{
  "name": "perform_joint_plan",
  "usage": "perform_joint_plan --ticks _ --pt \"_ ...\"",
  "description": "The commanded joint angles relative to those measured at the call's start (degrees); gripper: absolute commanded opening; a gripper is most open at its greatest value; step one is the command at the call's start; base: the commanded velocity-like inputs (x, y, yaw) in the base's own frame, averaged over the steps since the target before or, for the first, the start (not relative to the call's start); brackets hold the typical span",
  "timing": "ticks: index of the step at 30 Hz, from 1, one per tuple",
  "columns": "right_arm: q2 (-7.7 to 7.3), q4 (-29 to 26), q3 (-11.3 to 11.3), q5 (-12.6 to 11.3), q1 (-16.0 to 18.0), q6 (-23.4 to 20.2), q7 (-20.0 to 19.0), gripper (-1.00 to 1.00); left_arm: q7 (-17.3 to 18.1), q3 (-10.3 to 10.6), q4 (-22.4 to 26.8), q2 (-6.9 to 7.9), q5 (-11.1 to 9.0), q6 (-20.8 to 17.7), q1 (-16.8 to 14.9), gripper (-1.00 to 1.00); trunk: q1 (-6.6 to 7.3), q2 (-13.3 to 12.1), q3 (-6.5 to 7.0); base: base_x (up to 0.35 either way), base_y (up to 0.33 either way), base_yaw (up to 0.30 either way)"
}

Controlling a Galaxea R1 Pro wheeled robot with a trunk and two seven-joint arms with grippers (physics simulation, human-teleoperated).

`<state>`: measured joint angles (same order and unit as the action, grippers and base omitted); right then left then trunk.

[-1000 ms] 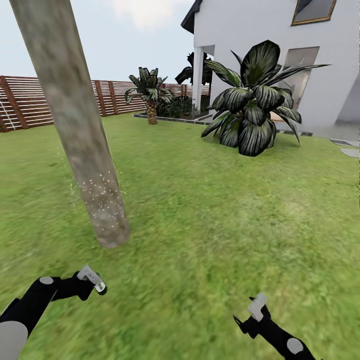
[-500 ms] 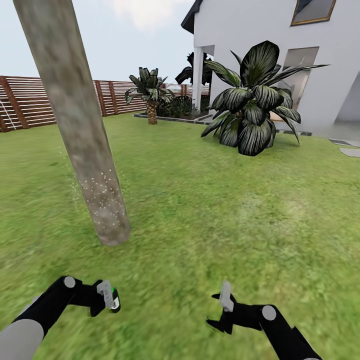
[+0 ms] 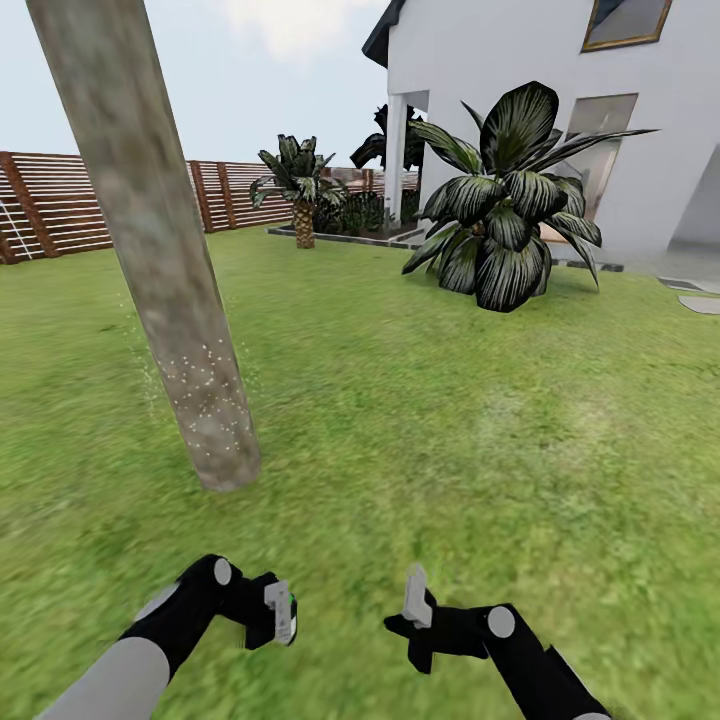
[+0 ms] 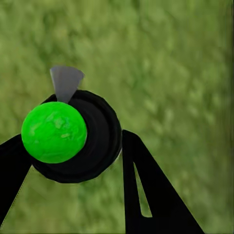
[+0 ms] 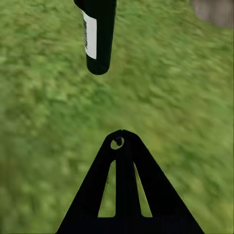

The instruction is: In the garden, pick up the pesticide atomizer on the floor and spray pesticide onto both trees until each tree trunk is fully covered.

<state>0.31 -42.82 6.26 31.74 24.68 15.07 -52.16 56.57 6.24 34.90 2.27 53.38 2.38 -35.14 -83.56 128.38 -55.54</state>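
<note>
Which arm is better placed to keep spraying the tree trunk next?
The left. The left gripper is shut on the pesticide atomizer and sits on the side of the tree trunk. The right gripper holds nothing.

Pale grey-brown mottled tree trunk (image 3: 150, 240), whitish pesticide specks (image 3: 205, 385) near base; dark atomizer bottle (image 4: 73, 136), bright green cap; green lawn (image 3: 450, 420).
</note>
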Motion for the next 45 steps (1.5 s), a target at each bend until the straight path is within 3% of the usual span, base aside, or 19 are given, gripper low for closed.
perform_joint_plan --ticks 1,4,8,11,17,22,26,30,32,34,36,42,45 --pt "0.28 -0.07 0.05 0.52 0.02 0.31 -0.05 -1.0 0.05 0.22 0.08 -0.64 0.71 0.2 -0.02 -1.0 0.01 0.02 -0.05 0.0 0.0 0.0" --pt "1.46 -0.14 0.15 0.52 0.02 0.31 -0.05 -1.0 -0.54 0.29 0.04 -2.39 1.84 0.18 -0.02 -1.0 0.01 0.02 -0.05 0.0 0.0 0.0" --pt "2.0 -0.9 0.19 0.52 0.02 0.31 -0.05 -1.0 -0.66 1.28 -0.02 -5.22 5.84 -0.1 -0.02 -1.0 0.01 0.02 -0.05 0.0 0.0 0.0" --pt "2.05 -1.37 0.23 0.52 0.02 0.31 -0.05 -1.0 -0.68 1.44 -0.12 -6.57 6.61 -0.35 0.05 -1.0 0.01 0.02 -0.05 0.0 0.0 0.0" --pt "2.06 -1.72 0.25 0.52 0.02 0.31 -0.05 -1.0 -0.73 4.1 -0.56 -7.31 6.67 -1.04 0.07 -1.0 0.01 0.02 -0.05 0.0 0.0 0.0" --pt "2.08 -1.74 0.25 0.52 0.02 0.31 -0.05 -1.0 -0.83 4.63 -0.7 -8.76 6.81 -1.17 0.07 -1.0 0.01 0.02 -0.05 0.0 0.0 0.0" --pt "2.14 -1.77 0.25 0.52 0.02 0.32 -0.05 -1.0 -1.42 4.72 -0.74 -9.54 6.63 -4.4 0.1 -1.0 0.01 0.02 -0.05 0.0 0.0 0.0" --pt "2.15 -1.82 0.25 0.52 0.02 0.32 -0.05 -1.0 -1.71 4.79 -0.86 -10.37 6.61 -5.08 0.27 -1.0 0.01 0.02 -0.05 0.0 0.0 0.0" --pt "2.15 -2.07 0.25 0.52 0.02 0.31 -0.05 -1.0 -1.72 5.71 -0.85 -10.76 6.57 -5.16 0.56 -1.0 0.01 0.02 -0.05 0.0 0.0 0.0" --pt "2.15 -2.47 0.25 0.52 0.02 0.31 -0.05 -1.0 -1.88 8.83 -0.75 -10.92 6.36 -5.36 0.78 -1.0 0.01 0.02 -0.05 0.0 0.0 0.0" --pt "2.15 -2.58 0.25 0.52 0.02 0.31 -0.05 -1.0 -1.96 10.23 -0.41 -10.96 6.07 -5.43 0.84 -1.0 0.01 0.02 -0.05 0.0 0.0 0.0" --pt "2.15 -2.62 0.25 0.52 0.02 0.33 -0.05 -1.0 -1.92 10.71 -0.14 -11.05 5.67 -5.29 0.86 -1.0 0.01 0.02 -0.05 0.0 0.0 0.0" --pt "2.15 -2.62 0.25 0.52 0.02 0.32 -0.05 -1.0 -1.9 10.65 -0.1 -10.95 4.45 -5.23 0.81 -1.0 0.01 0.02 -0.05 0.0 0.0 0.0"
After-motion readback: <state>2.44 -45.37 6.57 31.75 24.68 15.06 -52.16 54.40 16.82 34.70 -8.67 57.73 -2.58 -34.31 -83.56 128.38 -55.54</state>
